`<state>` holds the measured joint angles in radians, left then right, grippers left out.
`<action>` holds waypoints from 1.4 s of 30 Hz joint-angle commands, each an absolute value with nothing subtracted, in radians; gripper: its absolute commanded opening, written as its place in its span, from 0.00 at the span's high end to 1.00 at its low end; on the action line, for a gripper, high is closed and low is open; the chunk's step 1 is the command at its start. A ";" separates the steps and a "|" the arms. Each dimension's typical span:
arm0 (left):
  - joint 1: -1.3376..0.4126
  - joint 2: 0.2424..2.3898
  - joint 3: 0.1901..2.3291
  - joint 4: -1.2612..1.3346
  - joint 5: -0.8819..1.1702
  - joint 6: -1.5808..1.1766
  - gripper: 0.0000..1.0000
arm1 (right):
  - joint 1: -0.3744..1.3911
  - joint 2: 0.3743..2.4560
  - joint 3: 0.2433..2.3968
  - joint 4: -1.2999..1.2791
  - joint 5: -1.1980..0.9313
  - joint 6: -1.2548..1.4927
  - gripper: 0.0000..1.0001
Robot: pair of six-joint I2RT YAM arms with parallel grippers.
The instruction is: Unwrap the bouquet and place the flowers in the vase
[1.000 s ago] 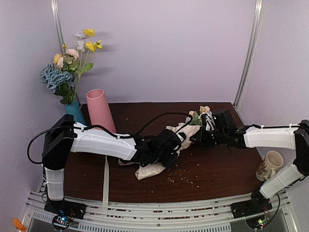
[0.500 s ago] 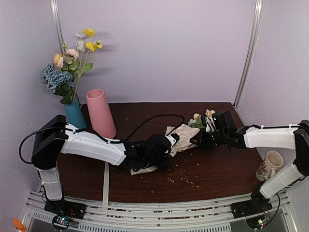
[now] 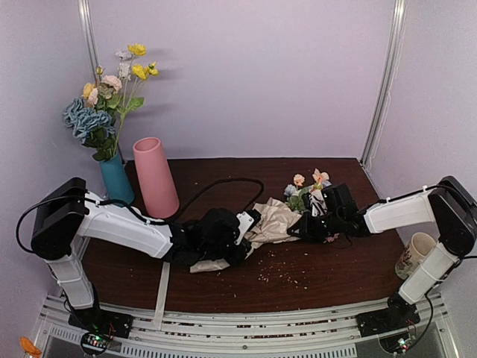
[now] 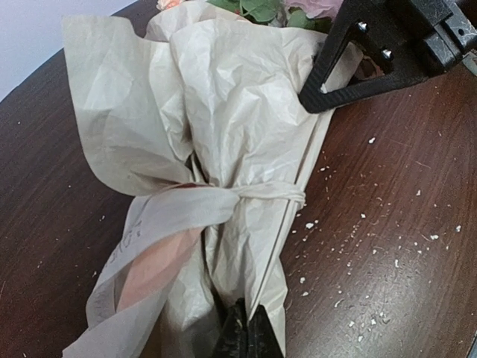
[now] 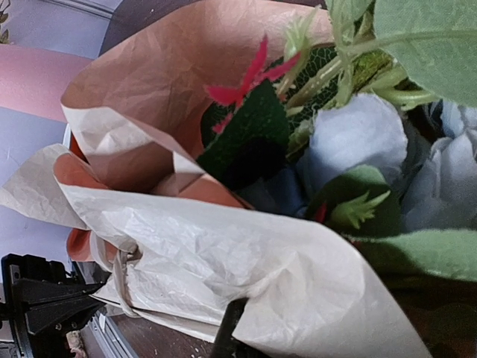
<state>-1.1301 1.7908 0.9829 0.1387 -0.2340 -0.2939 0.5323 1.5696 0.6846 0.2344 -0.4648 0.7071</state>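
Note:
The bouquet [image 3: 274, 220] lies on its side at mid-table, a cone of crinkled beige paper [image 4: 238, 112] tied with a cream ribbon [image 4: 246, 195]. My left gripper [image 3: 240, 242] [image 4: 246, 332] is shut on the paper's narrow lower end. At the wide end, my right gripper [image 3: 299, 227] [image 5: 231, 328] is shut on the paper's edge. The flowers [image 3: 304, 190] stick out behind it, with light blue blooms [image 5: 350, 138] and green leaves close to the right wrist camera. The pink vase [image 3: 155, 177] stands upright at the back left, apart from both arms.
A teal vase [image 3: 117, 179] with yellow flowers and a blue hydrangea stands left of the pink vase. A mug [image 3: 416, 253] sits near the table's right edge. A loose pale strip [image 3: 162, 287] lies at the front left. White crumbs [image 4: 387, 246] dot the dark tabletop.
My left gripper has shut on the paper's lower end and drawn back to the left, dragging the bouquet that way. The right gripper followed, lower and nearer the front.

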 commanded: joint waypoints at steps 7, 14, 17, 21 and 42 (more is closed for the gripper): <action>-1.111 1.835 1.003 0.136 -0.195 -0.317 1.00 | 0.512 1.507 0.717 0.106 -0.414 0.574 0.81; -1.112 1.883 1.029 0.147 -0.161 -0.333 1.00 | 0.619 1.441 0.791 -0.070 -0.319 0.450 0.48; -1.112 1.893 1.032 0.152 -0.150 -0.336 1.00 | 0.668 1.441 0.803 -0.074 -0.332 0.422 0.46; -1.112 1.892 1.024 0.171 -0.141 -0.343 1.00 | 0.737 1.488 0.843 -0.061 -0.352 0.405 0.47; -1.080 1.826 0.913 0.332 -0.022 -0.415 1.00 | 0.812 1.666 0.830 0.186 -0.295 0.430 0.65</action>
